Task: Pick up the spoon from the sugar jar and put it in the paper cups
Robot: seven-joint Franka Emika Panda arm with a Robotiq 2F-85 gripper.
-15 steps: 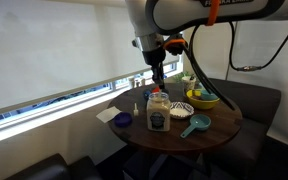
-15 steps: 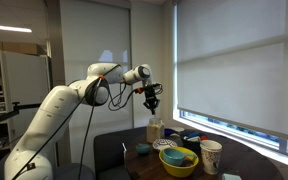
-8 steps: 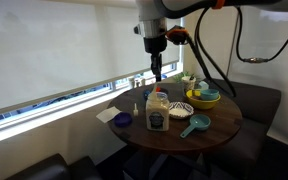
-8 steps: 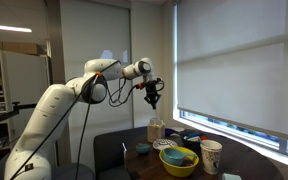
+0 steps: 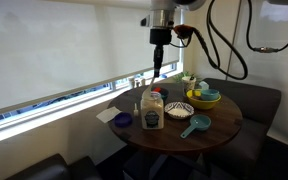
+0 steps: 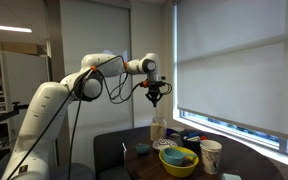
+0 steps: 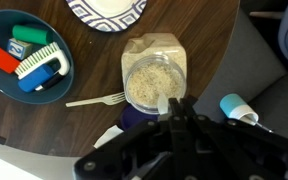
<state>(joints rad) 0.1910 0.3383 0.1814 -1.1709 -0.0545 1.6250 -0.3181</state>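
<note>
1. Progress: the end effector [image 5: 158, 69] hangs high over the sugar jar [image 5: 154, 114], well apart from it. Its fingers look drawn narrow. In the wrist view we take a pale strip at their tips for the spoon [image 7: 164, 103], but it is small, so that is our judgement.
2. We judge the pick-up about done, though the spoon still reaches into the jar mouth. Left to do: lift it clear, carry it across to the paper cups [image 6: 211, 156] and let go inside.
3. Containers, going by an exterior view: a dark blue lid [image 5: 123, 120] lies near the left edge of the tabletop [image 5: 222, 122]. A white fork lies just beside it.
4. The sugar jar stands left of the tabletop's middle, open, with white granules most of the way up.
5. The patterned bowl [image 5: 180, 109] sits just right of the jar, contents unclear. A teal scoop [image 5: 195, 125] lies near the front edge.
6. The yellow bowl [image 5: 204, 98] sits toward the far right edge with something green in it.
7. The paper cups stand upright at the tabletop's edge near the yellow bowl, well apart from the jar. Their insides are hidden.
8. Wrist view only: a blue tray [image 7: 6, 85] holds a brush-like piece and small red and green bits. A white fork [image 7: 96, 100] lies flat beside the jar.
</note>
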